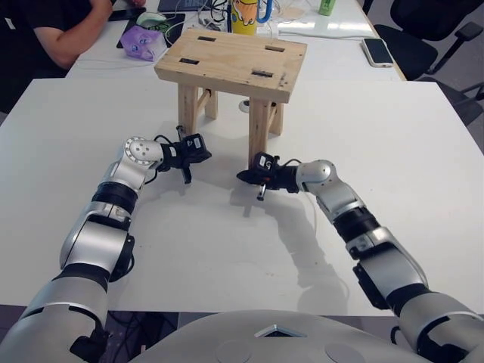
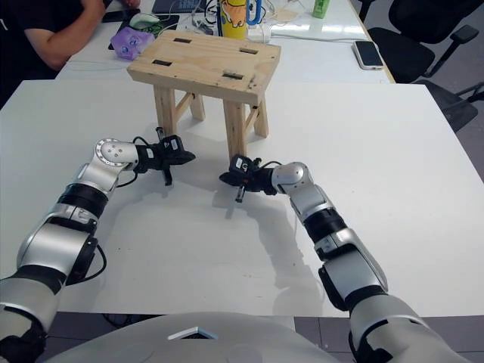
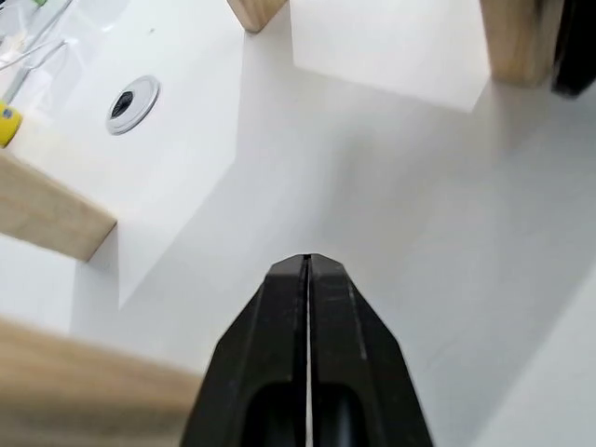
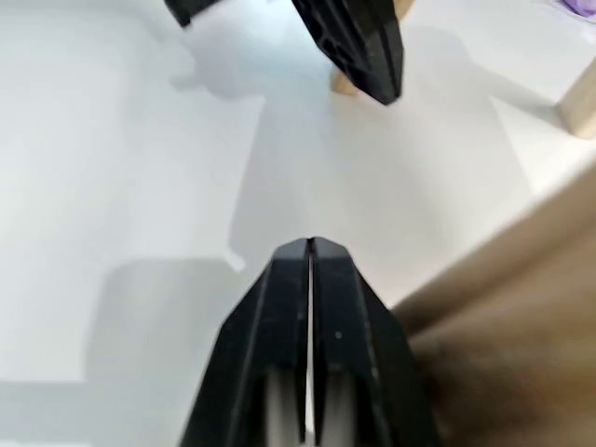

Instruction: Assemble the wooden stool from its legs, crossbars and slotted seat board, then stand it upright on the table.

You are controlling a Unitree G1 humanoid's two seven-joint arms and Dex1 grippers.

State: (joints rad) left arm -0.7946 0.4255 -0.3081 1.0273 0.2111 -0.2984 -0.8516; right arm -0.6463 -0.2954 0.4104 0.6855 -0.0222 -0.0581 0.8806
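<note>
The wooden stool [image 1: 233,64] stands upright on the white table [image 1: 378,189], slotted seat board on top, its legs [image 1: 261,128] beneath. My left gripper [image 1: 206,155] is shut and empty, hovering just in front of the stool's front-left leg [image 1: 187,110]. My right gripper [image 1: 242,176] is shut and empty too, close beside the foot of the front-right leg. In the left wrist view the shut fingers [image 3: 308,307] point under the stool between its legs. In the right wrist view the shut fingers [image 4: 309,298] face the left gripper [image 4: 358,51] across bare tabletop.
Behind the table stands a second table with a yellow cup [image 1: 243,17], a purple pouch [image 1: 142,41], a phone [image 1: 376,51] and cables. A person's arm [image 1: 72,34] rests at its far left. A round cable grommet [image 3: 130,93] is set in the tabletop under the stool.
</note>
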